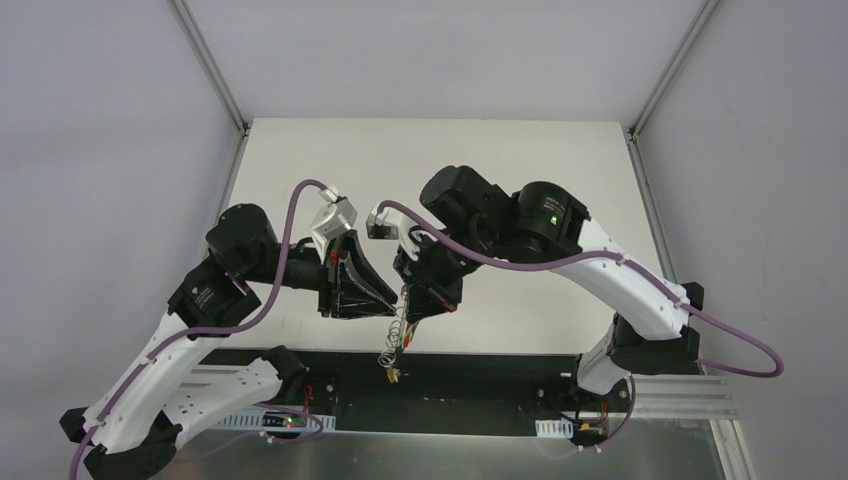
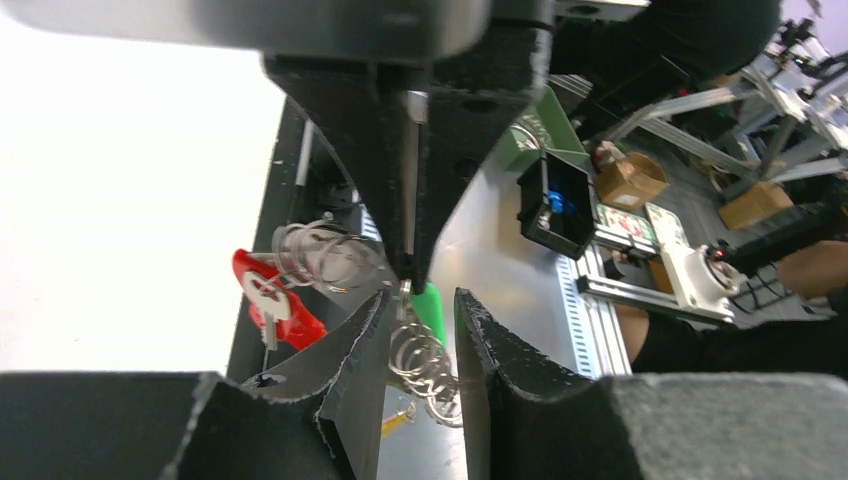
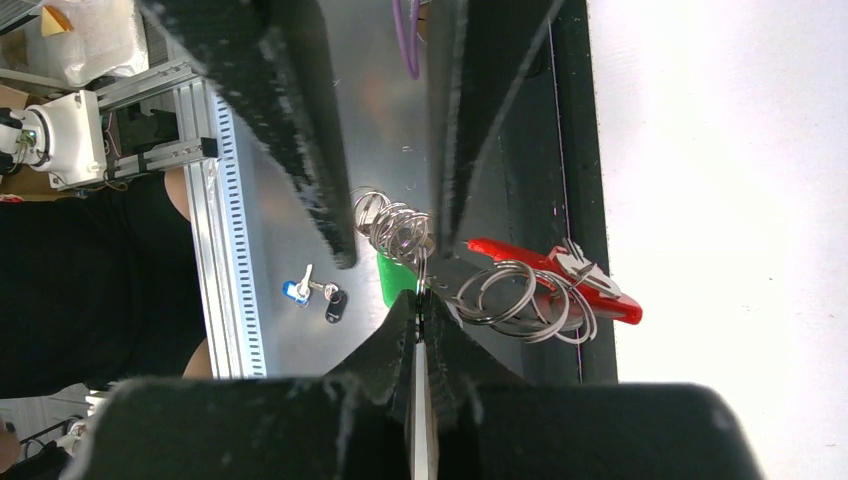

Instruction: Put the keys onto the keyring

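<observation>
Right gripper is pinching shut on a thin silver wire ring of the keyring, which is hanging over the near edge of the table; left gripper is standing partly open around the springy coil of rings, grip unclear; keys with glossy plastic tags are seemingly dangling from it already; more threading is probably remaining.
</observation>
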Robot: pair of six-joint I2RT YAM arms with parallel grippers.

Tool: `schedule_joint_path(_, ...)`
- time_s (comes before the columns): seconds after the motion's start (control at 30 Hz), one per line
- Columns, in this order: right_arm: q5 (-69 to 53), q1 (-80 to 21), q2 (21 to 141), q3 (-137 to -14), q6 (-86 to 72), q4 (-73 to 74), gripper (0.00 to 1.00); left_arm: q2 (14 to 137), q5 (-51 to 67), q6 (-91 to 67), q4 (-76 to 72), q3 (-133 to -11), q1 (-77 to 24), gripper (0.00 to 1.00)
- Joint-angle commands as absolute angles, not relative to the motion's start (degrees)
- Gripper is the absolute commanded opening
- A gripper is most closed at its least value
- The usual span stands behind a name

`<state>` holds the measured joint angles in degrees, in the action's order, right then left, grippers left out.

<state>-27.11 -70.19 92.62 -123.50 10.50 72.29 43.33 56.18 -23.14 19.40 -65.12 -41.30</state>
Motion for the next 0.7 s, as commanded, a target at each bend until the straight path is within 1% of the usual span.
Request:
schedule_joint_path(0.0,-29.0,-70.2,90.0,-123.9,9.8,70.4,0.0,42.4,51.6,-20.7,20.5,-67.6,-41.6,0.3)
schedule_joint_path(0.2,-28.1,-70.1,90.2,-124.3,9.8,70.0,0.0,42.6,51.7,-20.7,20.8,-67.8,-41.5,0.31)
schedule_joint_path(0.4,-26.1,-70.0,91.0,-125.9,9.3,69.6,0.0,42.9,53.9,-21.0,20.7,-67.5,-41.6,0.3)
schedule_joint_path(0.67,-26.2,-69.7,93.1,-129.2,9.4,70.5,0.0,42.8,55.5,-21.1,20.7,-67.1,-41.6,0.29)
